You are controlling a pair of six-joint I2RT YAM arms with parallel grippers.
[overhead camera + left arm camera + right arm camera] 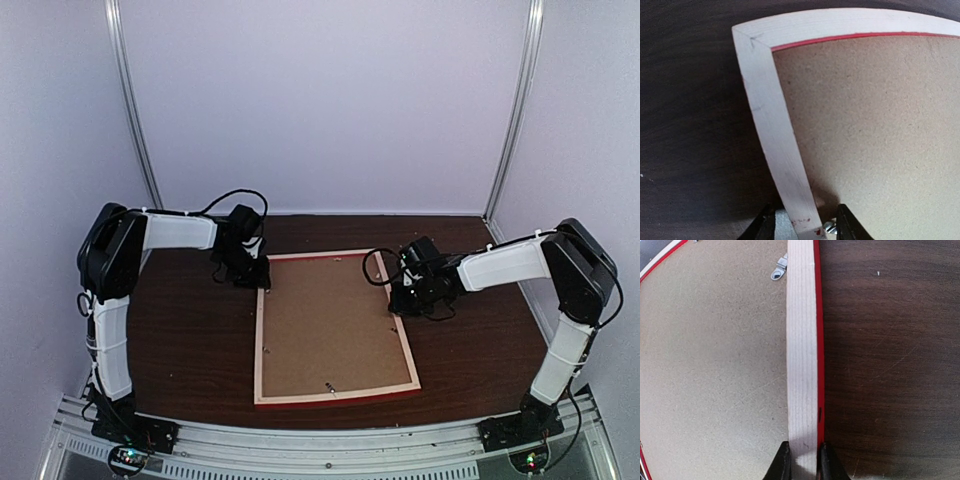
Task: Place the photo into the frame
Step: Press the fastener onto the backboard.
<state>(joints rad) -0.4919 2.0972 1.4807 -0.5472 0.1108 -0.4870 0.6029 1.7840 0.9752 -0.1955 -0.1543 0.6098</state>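
1. The frame lies face down in the middle of the tabletop, pale bare wood up, with a red edge along its near side.
2. A brown backing board fills its opening, and a thin red line shows along the inner lip in the left wrist view.
3. A faint pencil mark sits at the frame's far-left corner joint; it is not legible.
4. A small metal turn clip sits on the board beside the right rail.
5. The right fingers are clenched on the frame's right rail, one on each side and touching.
6. The left fingers straddle the left rail near the far-left corner, released, with small gaps showing.
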